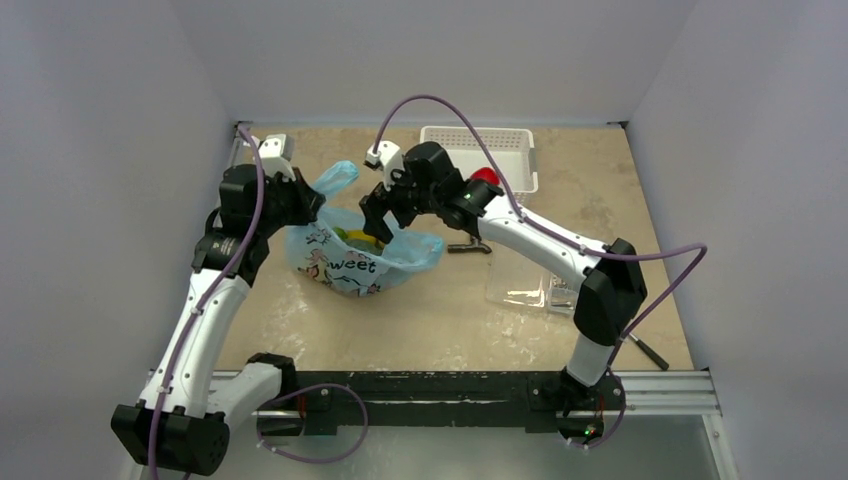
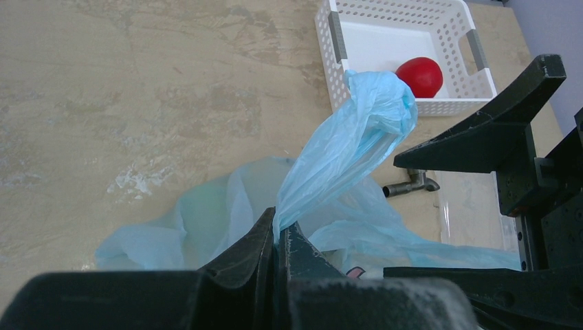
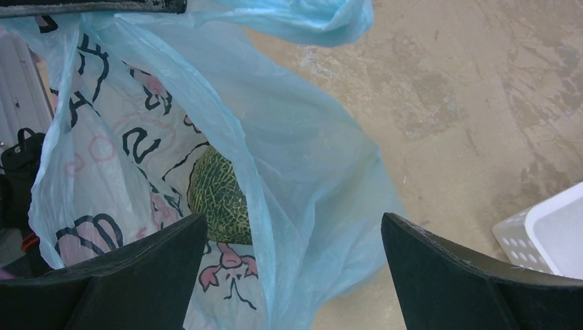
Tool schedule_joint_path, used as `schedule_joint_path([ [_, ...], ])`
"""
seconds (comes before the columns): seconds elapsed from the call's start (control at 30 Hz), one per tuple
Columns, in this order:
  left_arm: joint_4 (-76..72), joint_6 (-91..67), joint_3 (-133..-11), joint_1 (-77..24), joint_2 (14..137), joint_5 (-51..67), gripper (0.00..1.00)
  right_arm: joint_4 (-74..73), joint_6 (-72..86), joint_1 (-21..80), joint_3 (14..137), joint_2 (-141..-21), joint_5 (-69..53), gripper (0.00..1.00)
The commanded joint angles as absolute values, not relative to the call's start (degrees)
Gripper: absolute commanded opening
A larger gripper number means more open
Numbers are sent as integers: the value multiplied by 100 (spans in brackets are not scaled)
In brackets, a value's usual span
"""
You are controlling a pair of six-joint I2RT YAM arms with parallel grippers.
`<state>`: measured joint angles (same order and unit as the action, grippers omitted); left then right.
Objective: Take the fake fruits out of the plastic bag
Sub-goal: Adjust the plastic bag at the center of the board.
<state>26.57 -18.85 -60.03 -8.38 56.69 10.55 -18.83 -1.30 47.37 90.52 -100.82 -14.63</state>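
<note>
Left claw [image 2: 278, 237] pinches a handle [image 2: 357, 130] of the blue plastic bag [image 1: 350, 262] near the left edge of the tabletop [image 1: 590, 190], apparently propping its mouth open; right claw [image 1: 372, 232], spread, hovers above the bumpy green ball [image 3: 216, 196] inside.

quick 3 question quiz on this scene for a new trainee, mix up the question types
1. True or false: the left gripper is shut on a handle of the plastic bag.
2. Short answer: the right gripper hangs over the bag's mouth. Is it open or shut?
3. Multiple choice: where is the red apple?
A. in the plastic bag
B. in the white basket
C. in the right gripper

Key: 1 true; 2 open; 3 B
</note>
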Motion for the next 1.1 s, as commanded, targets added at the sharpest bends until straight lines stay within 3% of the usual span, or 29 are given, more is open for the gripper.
schedule_joint_path([
  [0.0,2136,-1819,-5930,-882,5465,1387,0,-1511,-387,4890,9276,-10139,-1526,99],
  [0.07,2112,-1813,-5911,-914,5406,1381,0,-1322,-322,4899,9311,-10292,-1564,97],
  [0.17,2261,-1913,-5910,-1067,5293,1000,0,-926,-60,4934,9334,-10486,-1577,86],
  [0.23,2732,-2297,-6042,-1089,5283,759,16,-646,481,4959,9358,-10562,-1603,58],
  [0.3,3471,-2730,-6239,-1082,5273,544,47,-226,1066,4993,9188,-10482,-1567,15],
  [0.33,3768,-2959,-6306,-1081,5228,469,61,23,1354,5010,9030,-10397,-1499,0],
  [0.4,4327,-3269,-6451,-1081,5085,275,89,555,1848,5034,8583,-10127,-1271,0],
  [0.43,4642,-3453,-6543,-1077,4982,113,98,743,2077,5036,8345,-9970,-1072,0],
  [0.47,5000,-3601,-6654,-1079,4898,-41,100,879,2284,5036,8155,-9827,-866,0],
  [0.63,6340,-4111,-6842,-1076,4247,-705,100,1051,2700,5036,7859,-9662,-539,0],
  [0.8,6612,-4261,-6888,-1080,3702,-90,98,927,2831,5036,7754,-9582,-277,0],
  [0.97,5701,-4851,-6060,-1077,3849,1636,100,875,2962,4992,7782,-9574,-244,0],
  [1.07,4400,-5543,-5316,-1458,4039,2017,100,950,2889,4988,7766,-9535,-255,0],
])
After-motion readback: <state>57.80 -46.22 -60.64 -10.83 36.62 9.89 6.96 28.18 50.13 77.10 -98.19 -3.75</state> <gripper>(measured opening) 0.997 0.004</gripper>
